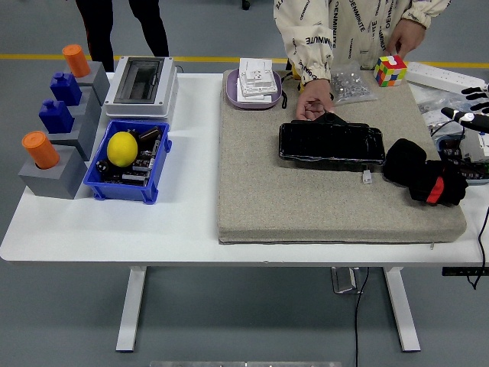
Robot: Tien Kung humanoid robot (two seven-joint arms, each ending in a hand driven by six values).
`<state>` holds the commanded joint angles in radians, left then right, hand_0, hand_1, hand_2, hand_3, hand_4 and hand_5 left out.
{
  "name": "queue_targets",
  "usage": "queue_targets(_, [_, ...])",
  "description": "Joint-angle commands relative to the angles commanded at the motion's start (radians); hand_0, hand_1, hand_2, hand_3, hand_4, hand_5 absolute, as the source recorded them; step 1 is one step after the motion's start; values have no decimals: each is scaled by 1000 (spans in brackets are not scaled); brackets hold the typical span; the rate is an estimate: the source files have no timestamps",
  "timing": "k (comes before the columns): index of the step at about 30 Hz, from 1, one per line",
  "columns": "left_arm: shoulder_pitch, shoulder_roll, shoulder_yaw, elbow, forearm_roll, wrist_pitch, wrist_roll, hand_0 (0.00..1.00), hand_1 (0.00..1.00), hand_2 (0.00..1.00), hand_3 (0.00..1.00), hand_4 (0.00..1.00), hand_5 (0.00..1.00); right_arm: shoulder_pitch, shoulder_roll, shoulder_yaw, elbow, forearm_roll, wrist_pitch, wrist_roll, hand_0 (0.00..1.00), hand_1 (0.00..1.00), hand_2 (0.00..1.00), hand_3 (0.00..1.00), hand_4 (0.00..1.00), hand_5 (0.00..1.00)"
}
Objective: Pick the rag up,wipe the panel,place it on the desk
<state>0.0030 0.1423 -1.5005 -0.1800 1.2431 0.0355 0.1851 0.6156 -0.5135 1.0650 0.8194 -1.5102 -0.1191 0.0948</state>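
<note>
- One robot hand [475, 115] shows, the right one, at the worktop's right edge; only its fingertips enter the view, spread and holding nothing, above a clutter of cables and small parts.
- The left hand is out of sight.
- The rag [422, 174], black with a red patch, lies bunched on the right end of the grey felt mat [306, 199], near the mat's right edge and just right of the panel.
- The panel [331, 143], a glossy black oblong, lies flat around the mat's middle, its long side along the worktop's far edge.
- A small white plug [367, 177] rests on the mat just in front of the panel's right end.
- A person in a cream printed jacket stands at the far side; one hand [314, 100] rests on the panel's far edge, the other [405, 34] is held above a colour cube.
- The colour cube [390, 70] sits at the mat's far right corner, beside a clear bag of small metal parts [351, 82].
- A purple tray [231, 93] carrying white switch plates sits at the mat's far left corner.
- On the white worktop [183, 222] left of the mat stand a grey breaker box [141, 84] and, in front of it, a blue bin [126, 191] holding a lemon [122, 148].
- Along the left edge, stepped grey blocks [53, 174] carry orange and blue pegs.
</note>
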Motion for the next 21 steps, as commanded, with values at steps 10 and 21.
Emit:
queue_targets(10, [0,-1,-1,0,0,0,0,644,693,735,563,597,471,5,1,-12,13,-149,9,-25,741,689,760,749,998,612])
queue_targets(21, [-1,-2,-1,0,-1,0,-1,644,692,735,563,597,471,7,8,-24,8,-261,21,-40,751,693,765,756,998,609])
